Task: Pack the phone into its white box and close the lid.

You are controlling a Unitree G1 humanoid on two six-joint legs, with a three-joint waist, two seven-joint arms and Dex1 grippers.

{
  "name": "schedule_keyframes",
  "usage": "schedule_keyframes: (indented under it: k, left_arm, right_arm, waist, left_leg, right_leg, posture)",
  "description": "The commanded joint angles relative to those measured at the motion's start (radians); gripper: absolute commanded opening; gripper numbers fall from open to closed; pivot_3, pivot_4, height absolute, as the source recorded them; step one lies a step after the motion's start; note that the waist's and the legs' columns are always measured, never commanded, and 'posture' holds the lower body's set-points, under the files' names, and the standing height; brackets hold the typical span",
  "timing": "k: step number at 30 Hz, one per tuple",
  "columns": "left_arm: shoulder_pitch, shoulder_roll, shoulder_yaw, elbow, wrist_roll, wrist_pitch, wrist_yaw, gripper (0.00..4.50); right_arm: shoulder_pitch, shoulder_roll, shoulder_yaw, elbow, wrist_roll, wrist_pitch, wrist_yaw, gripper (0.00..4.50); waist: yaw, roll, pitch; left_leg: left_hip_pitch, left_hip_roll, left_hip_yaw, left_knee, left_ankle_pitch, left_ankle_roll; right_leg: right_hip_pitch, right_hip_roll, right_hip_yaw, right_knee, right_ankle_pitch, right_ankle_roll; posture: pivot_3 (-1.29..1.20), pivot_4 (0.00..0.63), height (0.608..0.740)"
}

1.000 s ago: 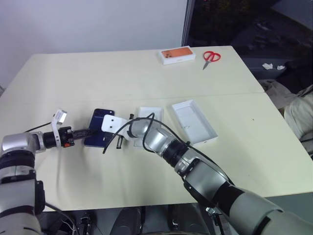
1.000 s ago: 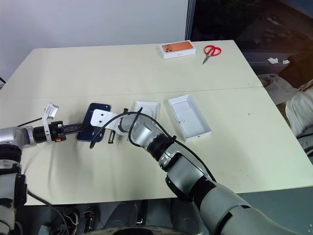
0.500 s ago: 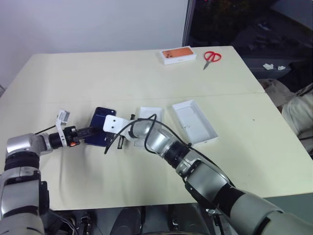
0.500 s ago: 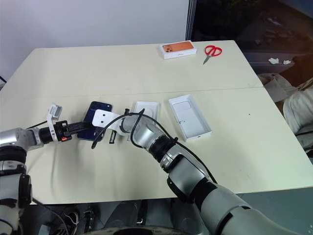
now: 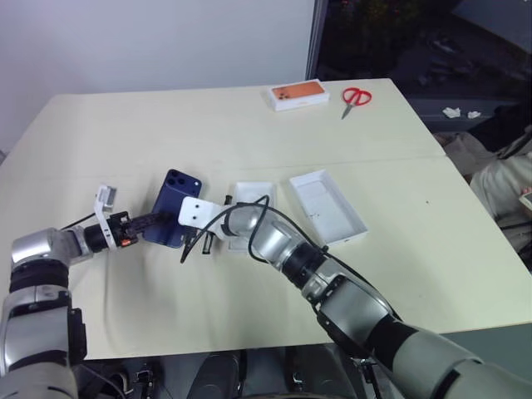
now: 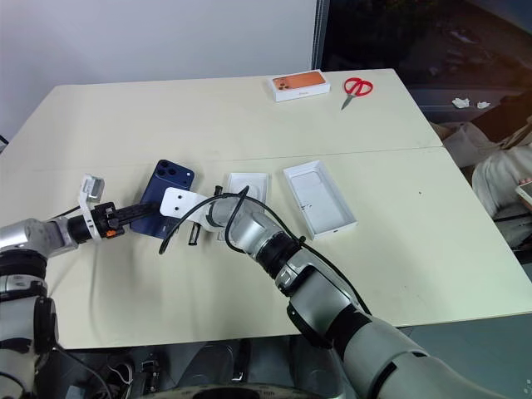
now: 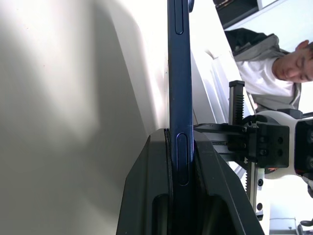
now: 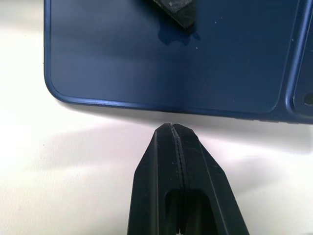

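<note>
1. Left eye view: the left tool is clamped on the near edge of the phone, which is tipped up with its camera corner raised off the tabletop. The right tool is closed and empty, just beside the phone. Past the right tool lies the white box, and beyond that the lid, inside up.

2. Right eye view: same layout; an orange-topped box and scissors sit close together at the far edge.

3. Left wrist view: the phone runs edge-on between both fingers, squeezed across its broad faces. The grip looks deep, but lift slowly and keep the wrist steady.

4. Right wrist view: the shut tool tip points at the phone's long edge, barely short of it. I would use it as a stop while the left tool carries the phone over the box, levels it and lowers it flat.
</note>
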Motion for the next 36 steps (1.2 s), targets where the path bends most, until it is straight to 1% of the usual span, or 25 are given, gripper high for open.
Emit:
schedule_keyframes:
  k: [1,5,7,9,11,14,15,17,19,22,23,26,29,32,36]
  left_arm:
    - [0.04,0.003,-0.012,-0.003,0.02,0.003,0.054,0.02]
    - [0.042,0.015,0.043,0.002,-0.031,0.052,0.055,0.02]
    - [0.034,0.023,0.1,0.007,-0.077,0.105,0.07,0.02]
    - [0.032,0.036,0.157,0.009,-0.13,0.175,0.073,0.02]
    - [0.04,0.037,0.19,0.002,-0.153,0.199,0.091,0.02]
    - [0.057,0.03,0.231,-0.019,-0.182,0.235,0.129,0.02]
    - [0.059,0.03,0.242,-0.028,-0.199,0.271,0.138,0.01]
    - [0.06,0.007,0.292,-0.088,-0.254,0.338,0.179,0.0]
    - [0.054,-0.024,0.356,-0.154,-0.312,0.396,0.237,0.0]
    - [0.054,-0.068,0.441,-0.227,-0.37,0.446,0.333,0.0]
    - [0.05,-0.08,0.468,-0.247,-0.393,0.467,0.361,0.0]
    - [0.047,-0.108,0.511,-0.318,-0.442,0.517,0.428,0.0]
    - [0.045,-0.134,0.505,-0.383,-0.467,0.542,0.479,0.0]
    - [0.048,-0.152,0.509,-0.394,-0.48,0.538,0.513,0.0]
    - [0.061,-0.161,0.495,-0.43,-0.503,0.543,0.532,0.0]
  right_arm:
    - [0.011,-0.017,-0.017,-0.034,0.0,-0.003,0.015,0.0]
    - [0.023,-0.024,-0.09,-0.112,0.065,0.002,0.037,0.0]
    - [0.021,-0.012,-0.199,-0.191,0.171,0.064,0.056,0.0]
    - [0.029,-0.012,-0.299,-0.31,0.295,0.121,0.11,0.0]
    - [0.037,-0.012,-0.348,-0.396,0.371,0.207,0.138,0.0]
    - [0.04,-0.013,-0.406,-0.513,0.451,0.325,0.119,0.0]
    - [0.052,-0.021,-0.426,-0.556,0.492,0.356,0.132,0.25]
    - [0.103,-0.108,-0.379,-0.626,0.46,0.336,0.165,0.82]
    - [0.162,-0.209,-0.334,-0.683,0.43,0.316,0.202,1.85]
    - [0.244,-0.343,-0.283,-0.785,0.46,0.341,0.296,3.41]
    - [0.272,-0.397,-0.252,-0.818,0.446,0.309,0.332,3.83]
    - [0.333,-0.514,-0.19,-0.892,0.45,0.274,0.43,3.83]
    - [0.352,-0.567,-0.139,-0.878,0.4,0.222,0.439,3.83]
    - [0.345,-0.579,-0.087,-0.842,0.334,0.175,0.415,3.83]
    - [0.332,-0.566,-0.061,-0.818,0.298,0.198,0.395,3.83]
  waist:
    - [-0.002,0.0,0.0]
    - [-0.006,0.0,0.0]
    - [-0.009,0.0,0.0]
    - [-0.009,-0.001,0.0]
    - [-0.012,-0.001,0.001]
    - [-0.011,-0.001,0.001]
    - [-0.01,-0.001,0.0]
    - [-0.006,-0.001,0.001]
    - [0.004,-0.002,0.0]
    - [0.013,-0.002,0.0]
    - [0.014,-0.003,0.0]
    - [0.006,-0.003,0.001]
    - [-0.005,-0.003,0.001]
    - [-0.009,-0.004,0.001]
    - [-0.006,-0.004,0.001]
  left_leg:
    - [0.0,0.0,0.0,0.0,0.0,0.0]
    - [-0.001,0.0,0.0,0.0,0.0,0.0]
    - [-0.002,0.0,0.0,0.0,0.0,0.0]
    - [-0.004,0.0,0.0,0.0,0.0,0.0]
    - [-0.007,0.001,0.0,0.0,0.0,0.0]
    - [-0.009,0.001,0.0,-0.001,0.0,-0.001]
    - [-0.009,0.001,0.0,-0.001,0.0,-0.001]
    - [-0.009,0.001,0.0,-0.001,0.0,0.0]
    - [-0.009,0.001,-0.001,0.0,0.0,0.0]
    - [-0.01,-0.001,-0.001,0.001,0.0,0.001]
    - [-0.01,-0.001,0.0,0.001,-0.001,0.001]
    - [-0.013,0.0,0.0,0.0,0.001,-0.001]
    - [-0.014,0.001,0.0,0.0,0.001,-0.002]
    - [-0.013,0.001,0.0,0.001,0.001,-0.002]
    - [-0.012,0.001,0.0,0.001,0.002,-0.004]
  right_leg:
    - [0.0,0.0,0.0,0.0,0.0,0.0]
    - [0.0,0.0,0.0,0.0,0.0,0.0]
    - [0.0,0.0,0.0,0.0,0.0,0.0]
    - [-0.001,0.0,0.0,0.0,0.0,0.0]
    - [-0.004,0.001,0.0,0.0,0.0,0.0]
    - [-0.005,0.001,0.0,0.0,0.0,0.0]
    - [-0.005,0.001,0.0,-0.001,0.0,0.0]
    - [-0.005,0.0,0.0,-0.001,0.0,0.0]
    - [-0.004,0.0,0.0,-0.002,0.0,0.0]
    - [-0.003,-0.002,0.0,-0.004,0.0,0.0]
    - [-0.003,-0.002,0.0,-0.004,0.0,0.0]
    - [-0.007,-0.001,-0.001,-0.004,0.0,0.0]
    - [-0.007,-0.001,-0.001,-0.004,0.0,0.0]
    - [-0.006,-0.001,-0.001,-0.004,0.001,0.0]
    - [-0.006,-0.001,-0.001,-0.003,0.001,0.0]
  posture:
    - [0.0,0.15,0.74]
    - [0.0,0.15,0.74]
    - [0.0,0.15,0.74]
    - [0.0,0.15,0.74]
    - [0.0,0.15,0.74]
    - [0.0,0.15,0.74]
    - [0.0,0.15,0.74]
    - [0.0,0.15,0.74]
    - [0.0,0.15,0.74]
    - [0.0,0.15,0.74]
    - [0.0,0.15,0.74]
    - [0.0,0.15,0.74]
    - [0.0,0.15,0.74]
    - [0.0,0.15,0.74]
    - [0.0,0.15,0.74]
